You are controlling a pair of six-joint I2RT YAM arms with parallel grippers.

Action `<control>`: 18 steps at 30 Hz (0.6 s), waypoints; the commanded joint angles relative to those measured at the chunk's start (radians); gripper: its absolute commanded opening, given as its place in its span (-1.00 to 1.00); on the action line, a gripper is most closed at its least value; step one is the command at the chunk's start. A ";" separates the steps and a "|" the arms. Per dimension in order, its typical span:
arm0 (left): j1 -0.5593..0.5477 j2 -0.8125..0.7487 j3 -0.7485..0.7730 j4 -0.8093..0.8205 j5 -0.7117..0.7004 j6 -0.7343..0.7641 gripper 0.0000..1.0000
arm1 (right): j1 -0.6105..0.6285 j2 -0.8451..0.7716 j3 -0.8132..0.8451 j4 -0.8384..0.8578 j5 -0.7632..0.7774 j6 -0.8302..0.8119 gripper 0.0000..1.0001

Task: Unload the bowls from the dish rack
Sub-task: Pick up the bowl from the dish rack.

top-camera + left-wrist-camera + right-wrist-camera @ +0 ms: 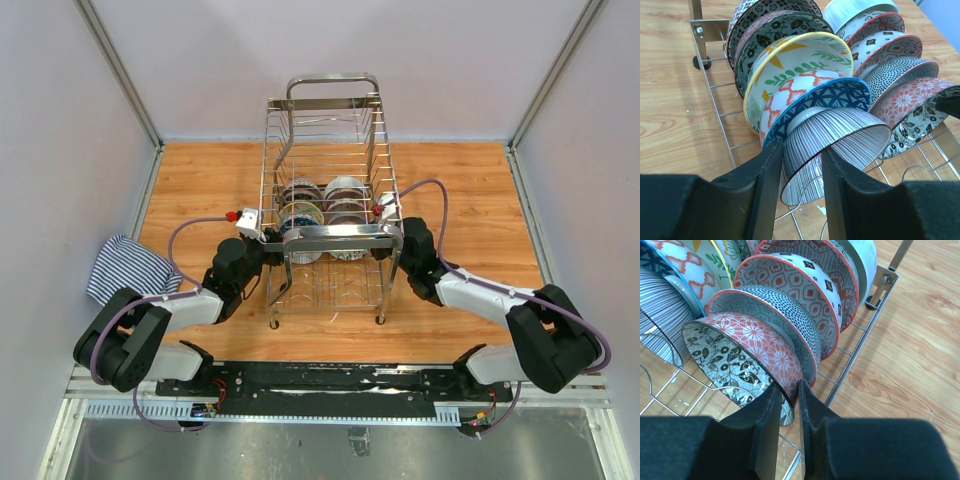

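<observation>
The dish rack (pixel 325 103) is a chrome wire frame with thick loop handles at both ends, standing on thin legs in the middle of the wooden worktop (pixel 200 180). The bowls (pixel 322 205) stand on edge inside it in 2 rows, packed rim against rim, toward the near half of the rack.

In the left row, nearest the left wrist camera, is a striped bowl (pixel 850 135), white with fine dark lines running from foot to rim. Behind it come a blue lattice bowl (pixel 840 95), a yellow-rimmed bowl (pixel 805 55) painted with green leaves, and darker patterned ones. The left tool (pixel 801 152) straddles the striped bowl, 1 finger on each side of its wall with a gap between them. Whether the pads actually press on it is hard to judge from this angle.

In the right row the front one is a floral bowl (pixel 760 342), red with white flowers outside and black-and-white leaves inside. A dotted bowl (pixel 780 310) and a red diamond bowl (pixel 790 275) lean behind it. The right tool (pixel 788 390) is closed narrowly on the floral bowl's rim, 1 finger inside and 1 outside.

A striped cloth (pixel 128 266) lies at the worktop's left edge, well apart from the rack.
</observation>
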 commanded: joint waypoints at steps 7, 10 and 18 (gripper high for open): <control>-0.015 -0.039 0.008 -0.015 -0.013 -0.008 -0.14 | 0.007 -0.089 -0.051 0.143 0.127 0.031 -0.99; -0.015 -0.040 0.005 -0.014 -0.014 -0.009 -0.14 | 0.007 -0.088 -0.050 0.149 0.137 0.034 -0.99; -0.013 -0.039 0.000 -0.006 -0.019 -0.014 -0.14 | 0.013 -0.083 -0.059 0.187 0.187 0.058 -0.99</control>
